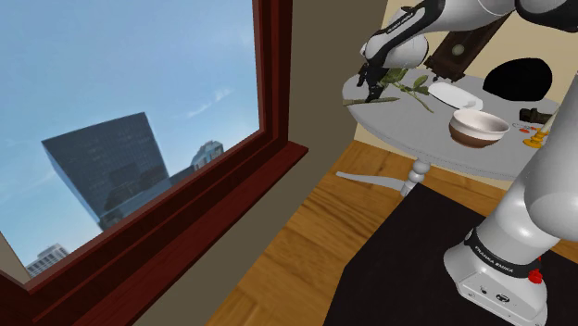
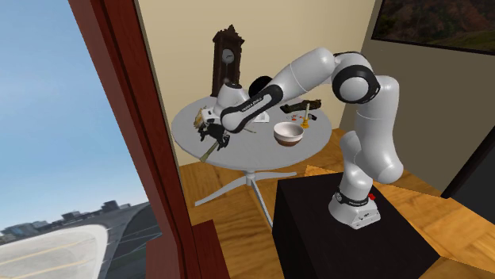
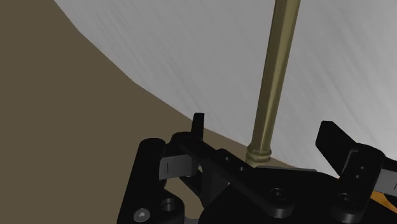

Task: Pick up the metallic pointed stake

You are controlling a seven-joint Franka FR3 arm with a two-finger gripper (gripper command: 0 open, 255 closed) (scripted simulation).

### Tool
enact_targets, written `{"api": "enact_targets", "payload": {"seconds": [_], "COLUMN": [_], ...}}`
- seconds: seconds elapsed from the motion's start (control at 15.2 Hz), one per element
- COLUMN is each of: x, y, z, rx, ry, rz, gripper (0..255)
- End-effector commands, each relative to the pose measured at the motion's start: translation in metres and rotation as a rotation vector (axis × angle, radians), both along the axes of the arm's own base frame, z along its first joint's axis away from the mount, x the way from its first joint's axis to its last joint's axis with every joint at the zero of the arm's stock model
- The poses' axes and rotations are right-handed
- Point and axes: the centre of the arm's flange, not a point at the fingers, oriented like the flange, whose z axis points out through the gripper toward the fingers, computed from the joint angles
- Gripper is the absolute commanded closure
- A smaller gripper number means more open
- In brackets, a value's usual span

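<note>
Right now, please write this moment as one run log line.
phase: pre-grasp | end effector: open, straddling stake, not touching | stake: flat on table, near edge

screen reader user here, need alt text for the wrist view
A slim brass-coloured stake lies on a pale grey table, running away from the camera between the fingers of the black pincer, which stand apart and do not touch it. Past the table's curved edge is a brown surface.

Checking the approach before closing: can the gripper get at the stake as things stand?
Probably yes: the open gripper straddles the brass-coloured stake lying on the grey-white table, with nothing visible between its fingers and the shaft.
</note>
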Motion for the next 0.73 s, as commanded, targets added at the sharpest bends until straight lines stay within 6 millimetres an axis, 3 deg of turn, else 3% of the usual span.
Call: {"api": "enact_targets", "payload": {"seconds": [0.0, 0.26, 0.33, 0.66], "x": [0.000, 0.000, -0.001, -0.001], "y": [-0.001, -0.001, -0.001, 0.000], "z": [-0.011, -0.025, -0.024, -0.024], "rx": [-0.001, -0.001, 0.000, 0.000], "ry": [-0.001, -0.001, -0.001, -0.001], "rz": [0.001, 0.001, 0.001, 0.001], "gripper": [0, 0, 255, 255]}}
